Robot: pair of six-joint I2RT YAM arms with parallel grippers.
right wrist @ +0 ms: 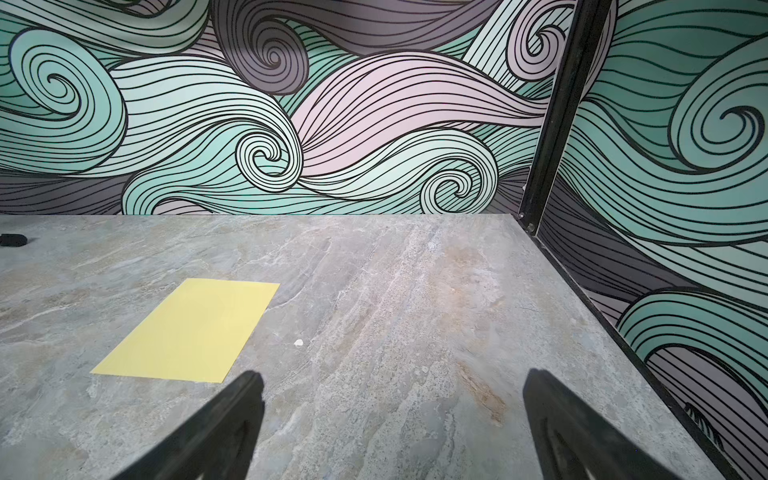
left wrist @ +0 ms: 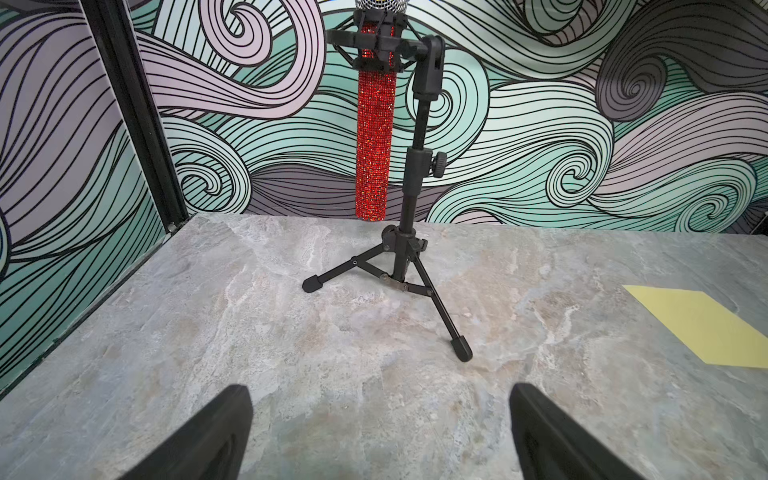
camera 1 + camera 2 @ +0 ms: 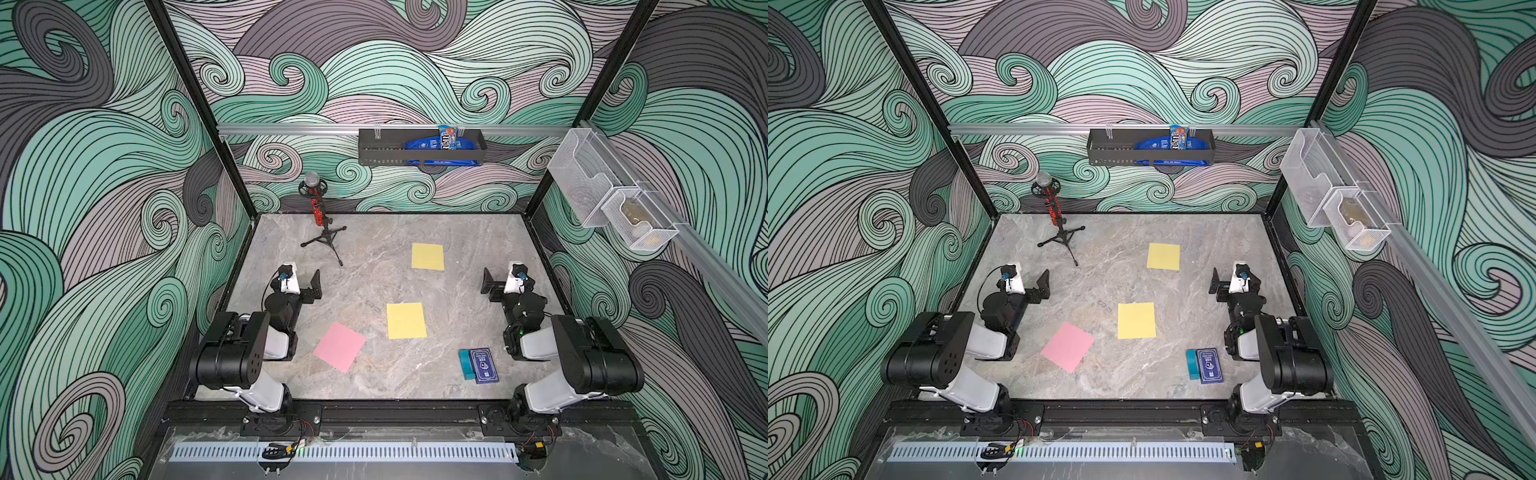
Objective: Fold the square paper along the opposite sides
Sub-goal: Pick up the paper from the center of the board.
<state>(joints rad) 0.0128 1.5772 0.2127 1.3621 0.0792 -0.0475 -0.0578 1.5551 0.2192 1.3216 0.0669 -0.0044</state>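
Squares of paper, three in all, lie flat and unfolded on the grey stone-patterned surface (image 3: 374,374) in both top views. A far yellow paper (image 3: 428,257) sits toward the back wall, a near yellow paper (image 3: 406,320) around the middle, and a pink paper (image 3: 340,347) lies turned cornerwise nearer the left arm. The left gripper (image 3: 312,286) and right gripper (image 3: 490,286) sit at opposite edges, jaws spread and empty, apart from every sheet. The near yellow paper lies between them, a little closer to the front. A microphone stand (image 3: 322,237) stands at the back left, and a blue card box (image 3: 483,365) lies at the front right.

Left wrist view: the left gripper (image 2: 380,395) holds its jaws spread over bare surface. The microphone stand (image 2: 409,249) is ahead, and the far yellow paper (image 2: 702,328) lies off toward the right arm's side.

Right wrist view: the right gripper (image 1: 392,382) also has its jaws spread. The far yellow paper (image 1: 191,332) lies ahead to the left, untouched.
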